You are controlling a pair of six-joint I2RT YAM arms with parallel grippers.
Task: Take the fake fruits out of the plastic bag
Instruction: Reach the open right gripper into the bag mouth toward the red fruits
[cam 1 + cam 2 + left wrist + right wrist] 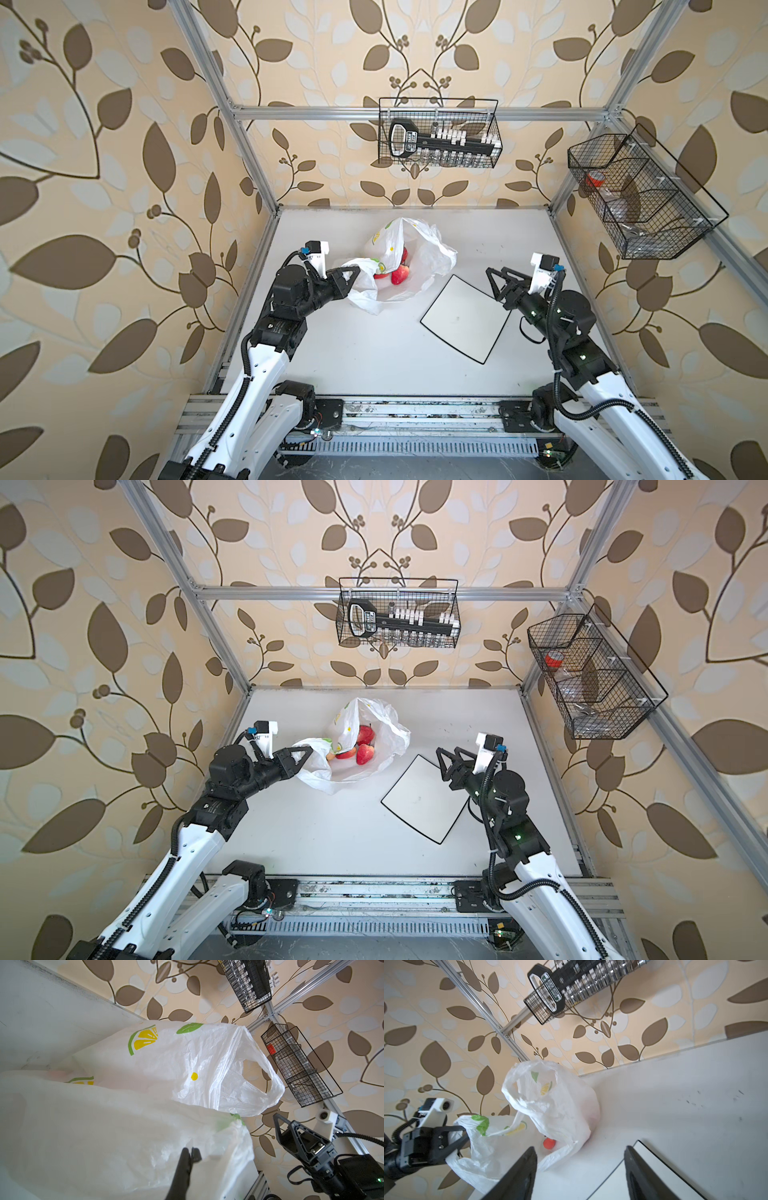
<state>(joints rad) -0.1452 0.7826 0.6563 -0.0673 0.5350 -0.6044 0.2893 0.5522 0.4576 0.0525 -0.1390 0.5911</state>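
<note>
Leaf-print wallpaper (124, 62), aluminium frame (311, 112), white tabletop (353, 353).

right pincer (580, 1148) jaws apart | left pincer (464, 1133) clamped on plastic bag (556, 1109) rim | red fake fruit (549, 1143) inside bag

White arms (249, 386), black joints (293, 291), ribbed cables (592, 412)

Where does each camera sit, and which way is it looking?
Both top views: high overhead, looking down at table, bag, plate; both arms show.
Left wrist: on left arm, facing the bag; left gripper shut on it.
Right wrist: on right arm, facing the bag; right gripper open.
Shared: both wrist views see the bag.
</note>
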